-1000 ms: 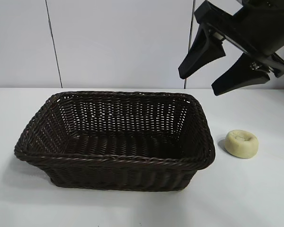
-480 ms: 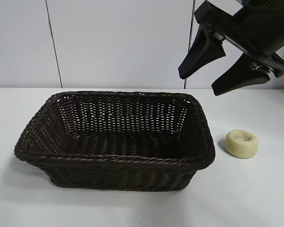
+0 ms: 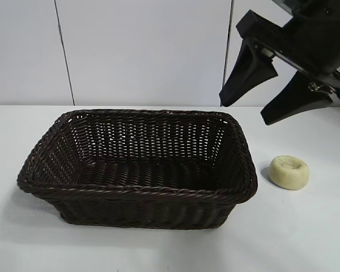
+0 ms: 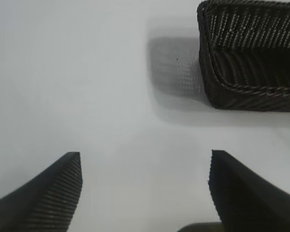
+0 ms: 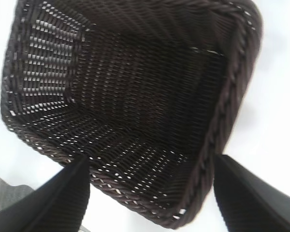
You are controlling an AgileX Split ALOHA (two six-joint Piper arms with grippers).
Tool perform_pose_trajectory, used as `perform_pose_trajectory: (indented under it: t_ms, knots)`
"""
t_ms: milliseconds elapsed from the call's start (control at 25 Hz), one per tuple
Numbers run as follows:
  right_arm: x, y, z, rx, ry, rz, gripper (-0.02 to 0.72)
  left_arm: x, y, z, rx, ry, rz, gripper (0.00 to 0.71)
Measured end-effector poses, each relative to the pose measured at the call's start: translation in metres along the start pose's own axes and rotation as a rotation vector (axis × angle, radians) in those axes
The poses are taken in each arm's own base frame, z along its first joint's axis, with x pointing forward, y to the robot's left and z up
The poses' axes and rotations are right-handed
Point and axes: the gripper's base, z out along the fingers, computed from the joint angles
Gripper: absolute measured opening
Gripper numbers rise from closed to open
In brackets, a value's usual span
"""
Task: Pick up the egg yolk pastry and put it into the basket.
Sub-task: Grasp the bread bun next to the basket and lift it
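Observation:
The egg yolk pastry [image 3: 289, 172], a small pale yellow puck with a dimpled top, lies on the white table just right of the basket [image 3: 136, 192]. The basket is dark brown wicker and empty. My right gripper [image 3: 245, 114] hangs open and empty high above the basket's back right corner. Its wrist view looks down into the basket [image 5: 222, 121]; the pastry is out of that view. My left gripper [image 4: 144, 164] is open and empty over bare table, with a basket corner [image 4: 217, 92] ahead of it. It does not show in the exterior view.
The table [image 3: 306, 238] is white, with a white panelled wall [image 3: 141, 51] behind it. Nothing else lies on the table near the basket and pastry.
My right gripper has shifted a little to the right and slightly down. The pastry and the basket have not moved.

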Motion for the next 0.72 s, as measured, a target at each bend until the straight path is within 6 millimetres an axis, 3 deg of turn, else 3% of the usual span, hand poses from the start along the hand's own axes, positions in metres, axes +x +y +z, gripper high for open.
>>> perform_pose_trajectory:
  t_ms: [200, 560, 720]
  knots:
    - [0.002, -0.012, -0.002, 0.081, 0.024, 0.037, 0.519, 0.0, 0.0, 0.0, 0.001, 0.0, 0.0, 0.535]
    - [-0.004, -0.079, -0.031, 0.203, -0.057, 0.235, 0.519, 0.0, 0.0, 0.0, 0.002, 0.0, -0.001, 0.535]
    - [-0.003, -0.091, -0.037, 0.223, -0.071, 0.255, 0.519, 0.0, 0.0, 0.0, 0.002, 0.0, -0.001, 0.535]
